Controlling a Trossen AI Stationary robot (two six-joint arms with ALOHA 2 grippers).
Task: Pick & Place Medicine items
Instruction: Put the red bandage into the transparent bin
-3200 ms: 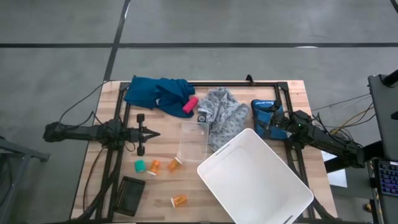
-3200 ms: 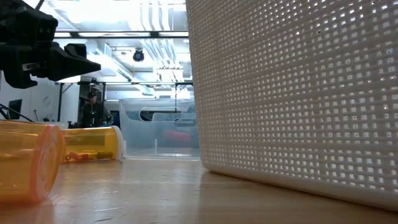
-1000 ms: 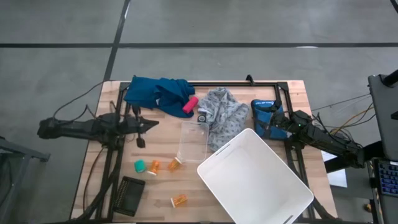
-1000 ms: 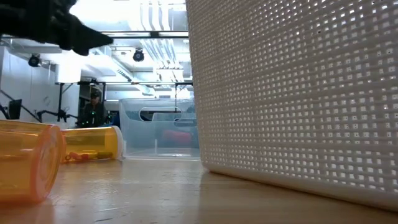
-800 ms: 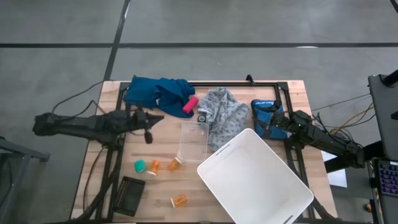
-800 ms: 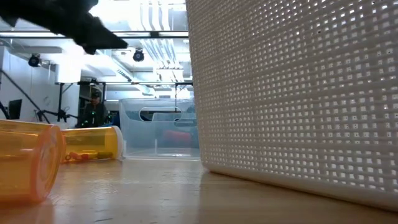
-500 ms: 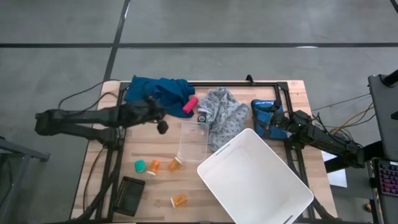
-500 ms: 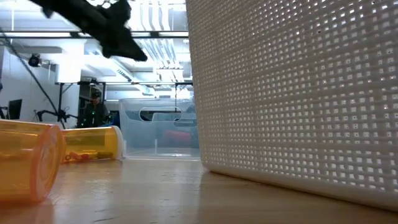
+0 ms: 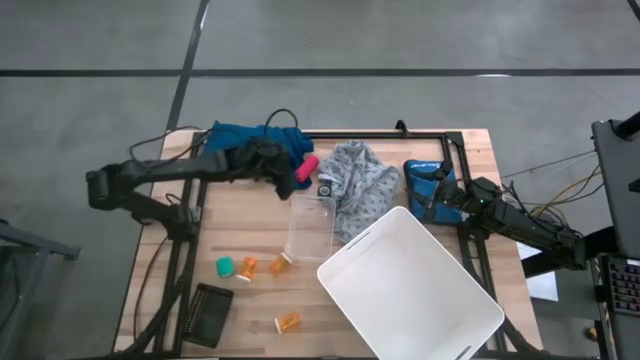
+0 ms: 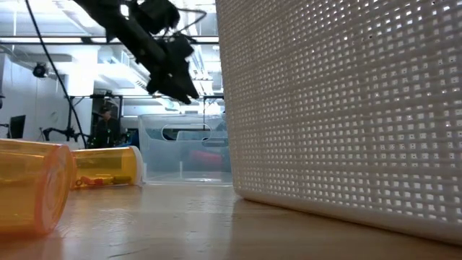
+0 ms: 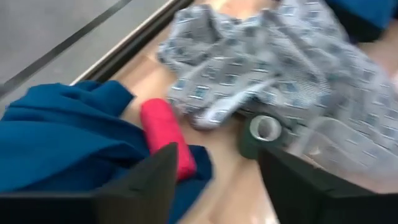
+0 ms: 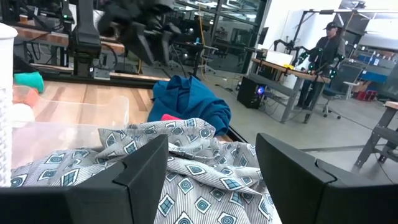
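Three orange pill bottles lie on their sides on the wooden table: two (image 9: 248, 267) (image 9: 281, 264) near the left middle and one (image 9: 288, 322) by the near edge. The low view shows two of them up close (image 10: 32, 184) (image 10: 105, 167). My left gripper (image 9: 283, 180) (image 11: 214, 186) hangs open above the edge of the blue cloth (image 9: 240, 145), beside a pink roll (image 11: 165, 134), well away from the bottles. My right gripper (image 12: 211, 180) waits open at the table's right side (image 9: 435, 203), facing the grey patterned cloth (image 12: 186, 155).
A large white mesh basket (image 9: 410, 290) fills the near right. A clear plastic box (image 9: 310, 228) sits mid-table, with a dark tape roll (image 11: 264, 130) by the grey cloth. A teal cap (image 9: 226, 266), a black block (image 9: 210, 312) and a blue bag (image 9: 425, 180) also lie here.
My left gripper has swung from the table's left side toward the far edge and the right, turning as it went, and now hangs over the blue cloth's edge by the pink roll. The bottles have stayed where they were.
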